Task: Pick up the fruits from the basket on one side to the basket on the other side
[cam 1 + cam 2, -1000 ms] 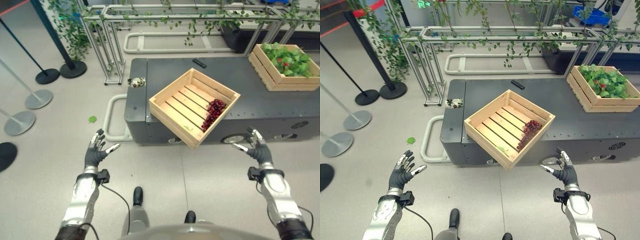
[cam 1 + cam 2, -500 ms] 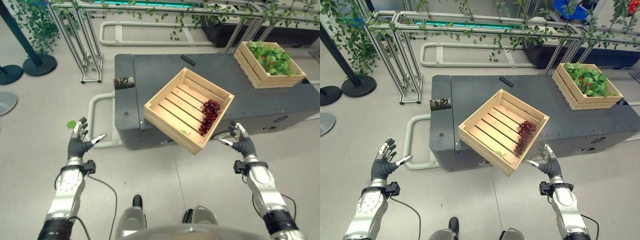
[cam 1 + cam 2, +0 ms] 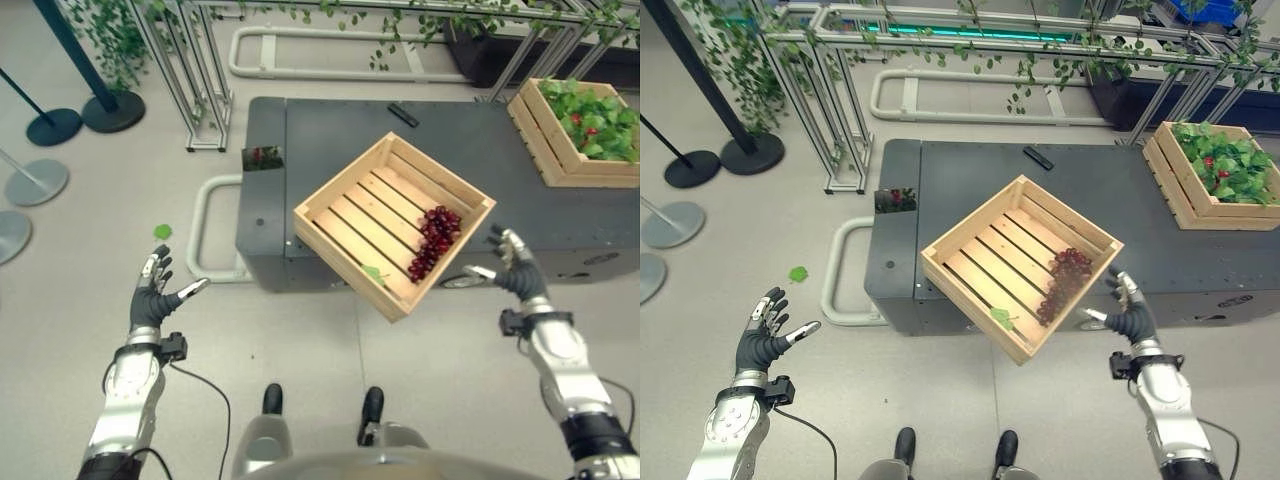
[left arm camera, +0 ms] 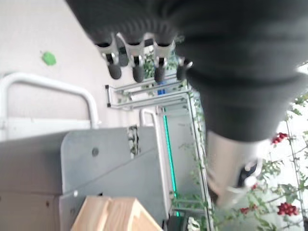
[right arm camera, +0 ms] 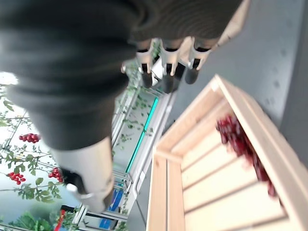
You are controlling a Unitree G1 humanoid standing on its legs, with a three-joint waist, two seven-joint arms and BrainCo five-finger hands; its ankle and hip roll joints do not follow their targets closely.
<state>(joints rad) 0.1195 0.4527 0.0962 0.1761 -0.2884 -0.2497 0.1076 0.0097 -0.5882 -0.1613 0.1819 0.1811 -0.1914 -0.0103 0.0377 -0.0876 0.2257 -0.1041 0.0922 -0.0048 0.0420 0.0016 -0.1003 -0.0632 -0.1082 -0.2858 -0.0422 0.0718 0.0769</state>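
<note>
A bunch of dark red grapes [image 3: 435,240] lies in the near wooden crate [image 3: 345,190] overhanging the grey platform [image 3: 320,130], the right hand [image 3: 512,272] beside it and left hand [image 3: 152,297] well apart, both with fingers spread, empty

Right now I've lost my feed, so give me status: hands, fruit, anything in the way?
Both hands open, left, right beside crate. Grapes in crate. Nothing between.

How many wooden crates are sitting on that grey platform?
2. One wooden crate with dark grapes overhangs the grey platform at its front edge; a second crate, full of green leaves, sits at its far right end.
</note>
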